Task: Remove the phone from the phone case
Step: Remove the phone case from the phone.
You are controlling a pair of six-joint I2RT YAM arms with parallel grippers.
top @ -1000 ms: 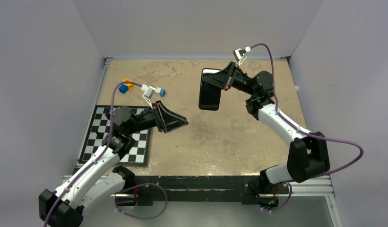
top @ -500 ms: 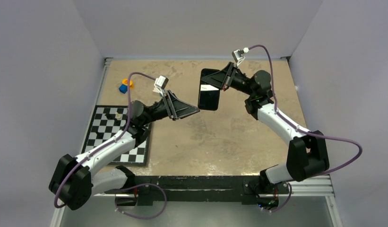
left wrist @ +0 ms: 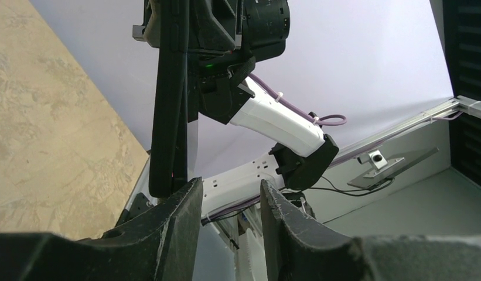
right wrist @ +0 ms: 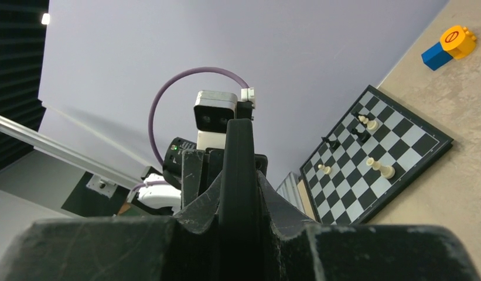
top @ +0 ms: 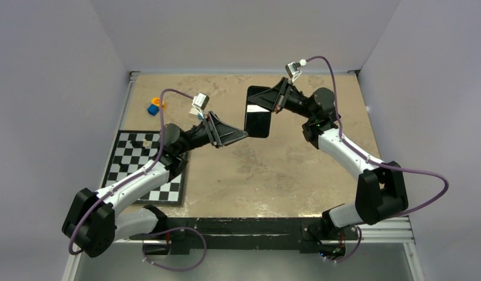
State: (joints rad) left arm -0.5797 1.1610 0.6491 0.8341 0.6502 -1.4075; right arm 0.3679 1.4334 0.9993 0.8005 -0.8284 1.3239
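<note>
In the overhead view, the right fingers (top: 274, 99) are clenched on a flat black phone (top: 258, 122) just above the centre of the frame. They hold it up off the tan mottled surface (top: 255, 175). The phone's case cannot be told apart from the phone itself. The left fingers (top: 232, 134) reach in from the left, and their tip is right at the phone's lower left corner. At the left of the frame a black-and-white chessboard mat (top: 144, 170) lies on the surface. Above it, in the upper left, a small blue block (top: 152, 110) sits against a small orange block (top: 159, 102).

In the left wrist view, the left fingers (left wrist: 179, 216) fill the bottom of the frame. They are spread apart and the gap between them holds nothing. The phone (left wrist: 167, 99) is seen edge on as a dark upright bar in the upper left. Its lower end is just beside the tip of the finger on the left of the frame, but whether they touch cannot be told. Behind it the white link of the right arm (left wrist: 279, 123) slants down towards the centre, and the surface (left wrist: 44, 117) takes up the left side.

In the right wrist view, the right fingers (right wrist: 285, 219) at the bottom of the frame are pressed onto the phone (right wrist: 238, 164). The phone stands edge on as a narrow black ridge in the centre. To the right, the chessboard mat (right wrist: 402, 146) carries a few white and black pieces. The blue block (right wrist: 437, 55) and the orange block (right wrist: 459, 40) touch each other in the upper right corner.
</note>
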